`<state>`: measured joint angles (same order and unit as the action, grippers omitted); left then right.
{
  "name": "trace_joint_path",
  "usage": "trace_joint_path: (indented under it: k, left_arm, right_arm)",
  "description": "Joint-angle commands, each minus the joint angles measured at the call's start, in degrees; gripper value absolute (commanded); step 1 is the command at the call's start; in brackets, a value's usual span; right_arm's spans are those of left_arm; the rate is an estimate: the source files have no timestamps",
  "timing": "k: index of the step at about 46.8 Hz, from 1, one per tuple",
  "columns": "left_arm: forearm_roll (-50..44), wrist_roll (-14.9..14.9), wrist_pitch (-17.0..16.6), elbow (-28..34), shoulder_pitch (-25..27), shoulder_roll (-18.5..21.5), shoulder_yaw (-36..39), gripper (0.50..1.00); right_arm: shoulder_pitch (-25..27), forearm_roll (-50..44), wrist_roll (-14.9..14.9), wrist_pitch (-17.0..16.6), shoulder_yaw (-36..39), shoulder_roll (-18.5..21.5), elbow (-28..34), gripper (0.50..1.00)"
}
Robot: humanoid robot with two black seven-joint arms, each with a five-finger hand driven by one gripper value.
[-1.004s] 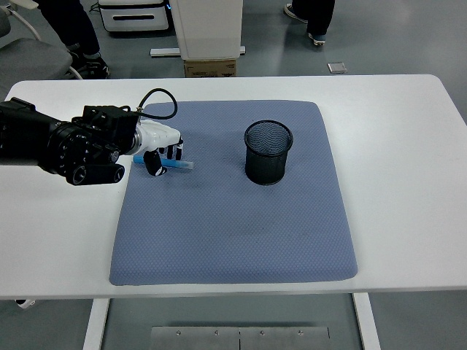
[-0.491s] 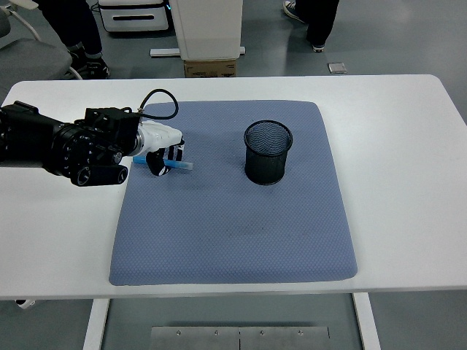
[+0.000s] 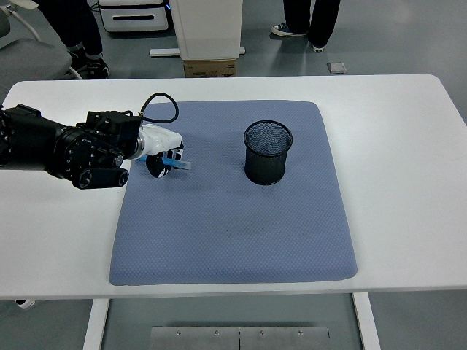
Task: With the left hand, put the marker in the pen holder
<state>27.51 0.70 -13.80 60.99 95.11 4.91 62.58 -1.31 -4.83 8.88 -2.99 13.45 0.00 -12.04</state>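
One blue marker [image 3: 177,163] in left hand [image 3: 162,148], apparently gripped, w/ tip toward pen holder [image 3: 268,152]

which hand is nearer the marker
Left. The left hand is closed around the blue marker at the mat's left edge. The right hand is out of view.

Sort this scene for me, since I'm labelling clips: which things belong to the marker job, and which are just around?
Part of the job:
- left hand, fingers closed around the marker
- blue marker, at the mat's left side
- black mesh pen holder, upright on the mat

Just around:
- blue mat
- white table
- cardboard box on the floor
- people's legs behind the table
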Motion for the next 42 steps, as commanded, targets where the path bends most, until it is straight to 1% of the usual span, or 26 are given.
trace_joint_path:
  k: [1,6,7,12,17,23,42]
  left_arm:
    - [0.0,0.0,0.1,-0.3,0.2,0.0,0.0,0.500]
    - [0.0,-0.1,0.1,-0.4,0.2,0.0,0.0,0.502]
    - [0.0,-0.1,0.1,-0.4,0.2,0.0,0.0,0.519]
    - [0.0,0.0,0.1,-0.4,0.2,0.0,-0.1,0.566]
    - [0.0,0.0,0.1,-0.4,0.3,0.0,0.0,0.569]
    - [0.0,0.0,0.2,-0.4,0.3,0.0,-0.1,0.596]
    - [0.0,-0.1,0.3,-0.4,0.4,0.0,-0.1,0.596]
  right_arm:
    - [0.0,0.0,0.0,0.0,0.0,0.0,0.0,1.000]
    - [0.0,0.0,0.0,0.0,0.0,0.0,0.0,1.000]
    - [0.0,0.0,0.0,0.0,0.0,0.0,0.0,1.000]
    - [0.0,0.0,0.0,0.0,0.0,0.0,0.0,1.000]
    - [0.1,0.0,0.0,0.0,0.0,0.0,0.0,1.000]
    - [0.1,0.0,0.0,0.0,0.0,0.0,0.0,1.000]
    - [0.0,0.0,0.0,0.0,0.0,0.0,0.0,1.000]
